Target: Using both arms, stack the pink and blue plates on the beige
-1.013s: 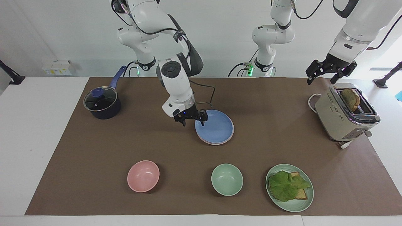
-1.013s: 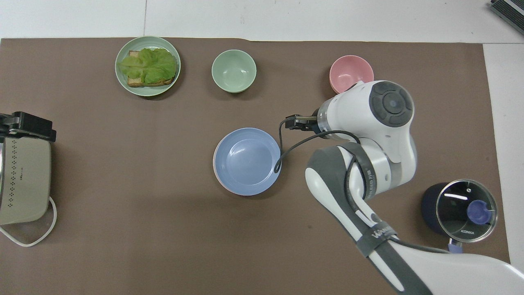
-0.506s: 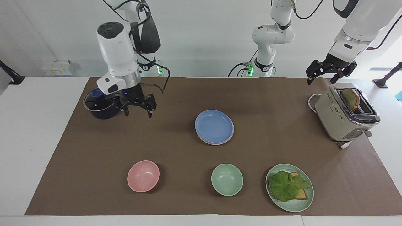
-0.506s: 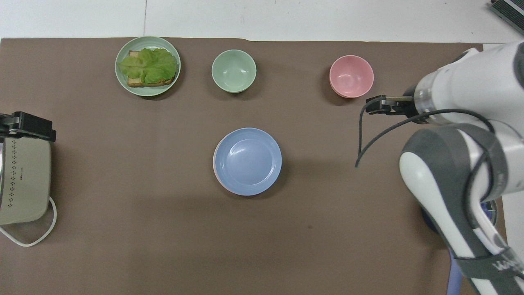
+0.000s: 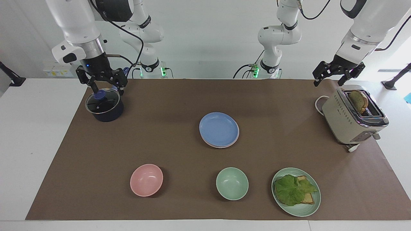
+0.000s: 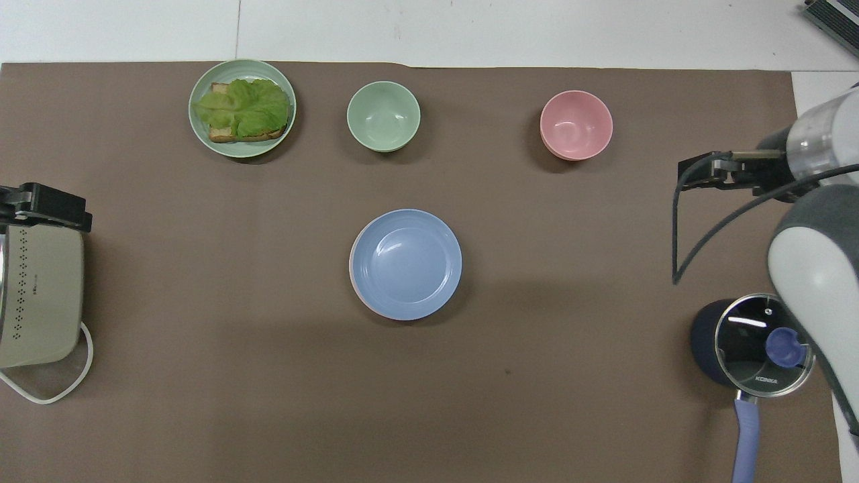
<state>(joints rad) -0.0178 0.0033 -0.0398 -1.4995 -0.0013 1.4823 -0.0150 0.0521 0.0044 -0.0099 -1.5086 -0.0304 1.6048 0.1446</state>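
The word "KONKA" can be read on the glass lid of a dark saucepan (image 6: 751,342) set at the right arm's end of the desk (image 5: 289,96). Over it the right claw (image 5: 102,82) is held with fingers spread wide, empty. The blue plate (image 5: 219,129) is stacked at mid-desk on the pink plate (image 5: 237,138) (only a rim edge is seen; a beige plate cannot be made out). The left claw (image 5: 337,74) is raised over a beige toaster (image 5: 350,118), wide and empty. Farther from the robots are lined a pink bowl (image 5: 146,180), a green bowl (image 5: 231,183) and a green plate (image 5: 300,210) with lettuce on toast.
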